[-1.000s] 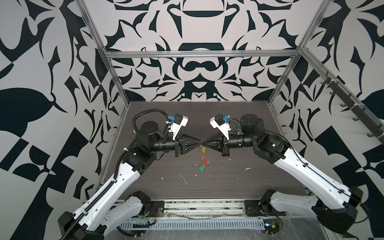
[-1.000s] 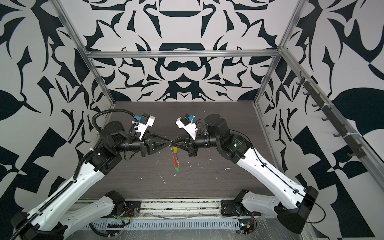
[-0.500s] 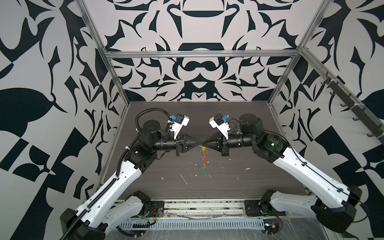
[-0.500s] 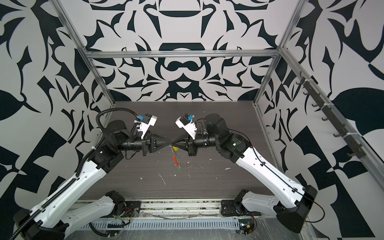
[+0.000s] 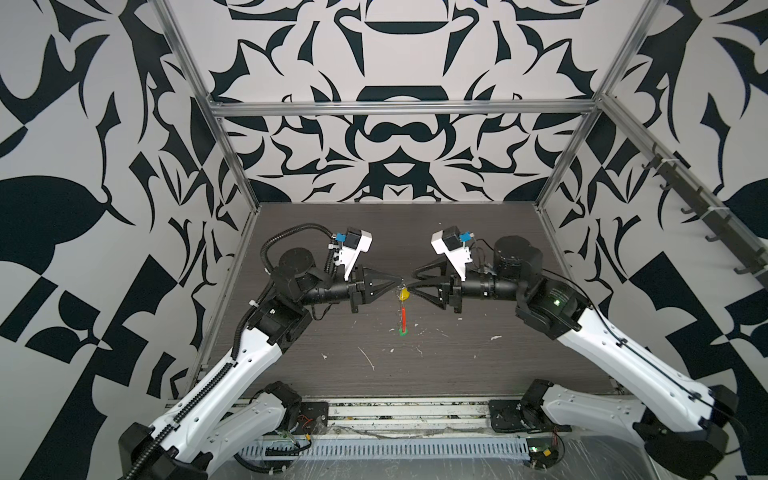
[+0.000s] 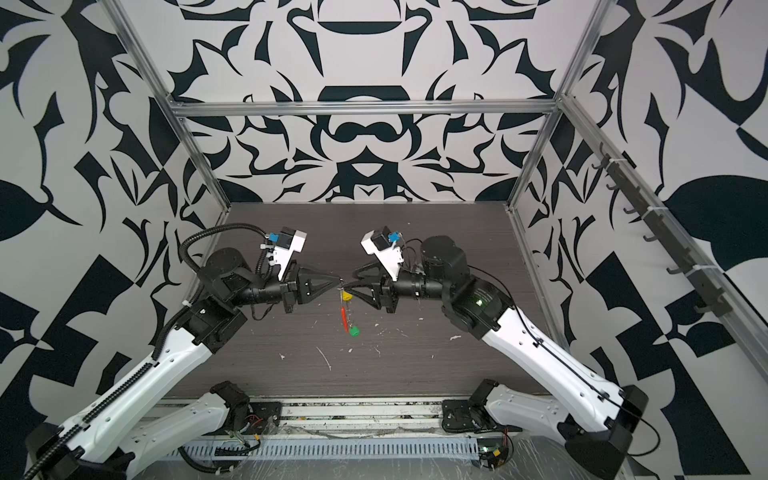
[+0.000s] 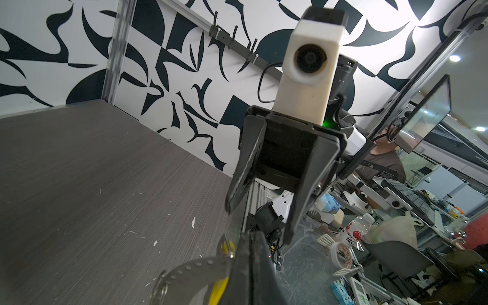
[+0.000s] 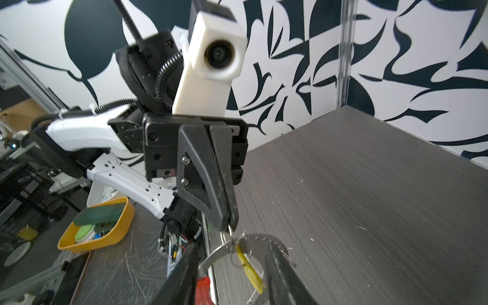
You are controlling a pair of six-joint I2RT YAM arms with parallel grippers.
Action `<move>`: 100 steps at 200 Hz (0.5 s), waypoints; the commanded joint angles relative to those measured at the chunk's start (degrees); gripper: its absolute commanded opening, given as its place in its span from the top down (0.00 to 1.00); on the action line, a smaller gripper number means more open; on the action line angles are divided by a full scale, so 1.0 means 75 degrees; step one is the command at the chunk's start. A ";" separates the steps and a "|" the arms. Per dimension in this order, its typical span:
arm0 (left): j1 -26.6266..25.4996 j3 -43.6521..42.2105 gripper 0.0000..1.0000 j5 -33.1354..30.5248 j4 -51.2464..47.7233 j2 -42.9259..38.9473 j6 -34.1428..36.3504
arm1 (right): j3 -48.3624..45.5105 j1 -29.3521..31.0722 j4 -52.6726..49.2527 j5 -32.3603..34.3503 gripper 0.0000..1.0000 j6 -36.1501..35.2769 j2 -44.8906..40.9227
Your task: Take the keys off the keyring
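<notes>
Top views both show the table [image 5: 395, 228] with the arms meeting nose to nose above it. Left pincer [image 5: 397, 285] is clenched on the top of the keyring [image 5: 404, 318] — hoop dangles straight down, long axis vertical. Right pincer [image 5: 411, 283] is released, jaws straddling the yellow key [image 5: 404, 295] just below that grip; green key [image 5: 402, 331] hangs lowest.

Between left gripper [image 5: 398, 283] and right gripper [image 5: 411, 281], above the bench [image 5: 457, 374]: the keyring [image 5: 404, 318]. Just under its top, the upper key [image 5: 404, 295]; at its foot, the lower key [image 5: 402, 331].
</notes>
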 commanded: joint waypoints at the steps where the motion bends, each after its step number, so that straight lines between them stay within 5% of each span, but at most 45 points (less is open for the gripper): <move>1: -0.0017 -0.0090 1.00 -0.0133 0.0962 -0.0195 -0.0165 | -0.0377 0.0056 0.1328 0.0515 0.52 0.0223 -0.0383; 100: -0.0017 -0.0271 1.00 0.0214 0.2069 -0.0137 -0.0855 | -0.0813 0.0126 0.1782 0.0161 0.48 0.0255 -0.0190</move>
